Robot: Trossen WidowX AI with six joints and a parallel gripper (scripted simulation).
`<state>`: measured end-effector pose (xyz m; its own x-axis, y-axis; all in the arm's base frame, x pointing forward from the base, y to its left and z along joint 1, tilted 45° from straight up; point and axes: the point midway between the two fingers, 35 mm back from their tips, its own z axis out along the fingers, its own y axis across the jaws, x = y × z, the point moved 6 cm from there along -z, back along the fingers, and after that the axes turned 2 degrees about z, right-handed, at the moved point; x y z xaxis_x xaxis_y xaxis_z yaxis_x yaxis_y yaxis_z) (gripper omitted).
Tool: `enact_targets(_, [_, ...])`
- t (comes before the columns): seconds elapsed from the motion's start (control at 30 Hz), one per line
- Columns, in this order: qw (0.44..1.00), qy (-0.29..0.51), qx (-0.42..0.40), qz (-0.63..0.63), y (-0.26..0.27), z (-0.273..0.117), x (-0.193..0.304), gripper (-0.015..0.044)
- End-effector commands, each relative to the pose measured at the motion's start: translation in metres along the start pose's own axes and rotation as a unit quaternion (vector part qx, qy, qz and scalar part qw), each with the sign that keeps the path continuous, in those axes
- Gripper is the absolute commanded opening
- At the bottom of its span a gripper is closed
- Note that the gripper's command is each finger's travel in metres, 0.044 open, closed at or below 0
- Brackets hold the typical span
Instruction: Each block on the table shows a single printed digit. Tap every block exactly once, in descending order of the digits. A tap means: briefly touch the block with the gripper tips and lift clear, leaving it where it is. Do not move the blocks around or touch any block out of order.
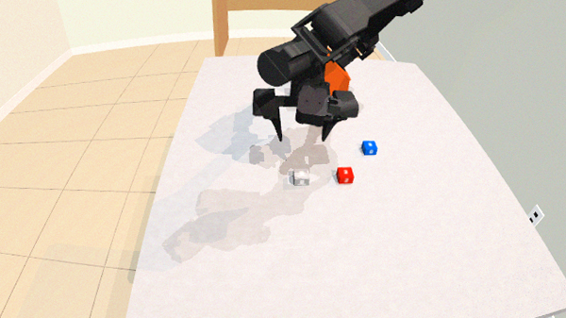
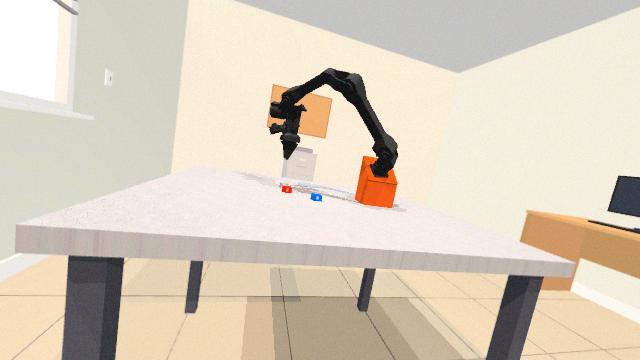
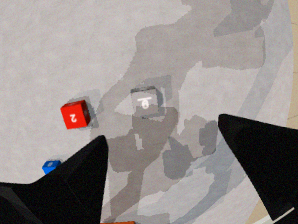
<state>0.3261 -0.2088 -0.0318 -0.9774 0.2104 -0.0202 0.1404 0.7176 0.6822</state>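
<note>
the gripper (image 1: 303,136) hangs above the table (image 1: 409,249) with its fingers spread wide and nothing between them — the white block (image 1: 302,176) sits on the surface below, well clear of the tips. the red block (image 1: 345,175) lies just beside the white one, and the blue block (image 1: 368,147) sits near the red — all three apart.

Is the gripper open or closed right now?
Open. The gripper has its fingers spread wide, holding nothing, above the white block.
</note>
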Motion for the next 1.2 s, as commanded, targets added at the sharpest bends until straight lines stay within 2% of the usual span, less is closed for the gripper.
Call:
enact_targets(0.0, [1.0, 0.012, -0.008, 0.003, 0.004, 0.059, 0.004, 0.0269])
enact_targets(0.07, [1.0, 0.012, -0.009, 0.003, 0.005, 0.072, 0.005, 0.0216])
enact_targets(0.3, [1.0, 0.012, -0.009, 0.003, 0.005, 0.072, 0.005, 0.0033])
enact_targets(0.33, [1.0, 0.012, -0.009, 0.003, 0.005, 0.072, 0.005, 0.002])
enact_targets(0.67, [1.0, 0.012, -0.009, 0.003, 0.005, 0.073, 0.005, 0.002])
enact_targets(1.17, [1.0, 0.012, -0.01, 0.003, 0.006, 0.096, 0.006, 0.002])
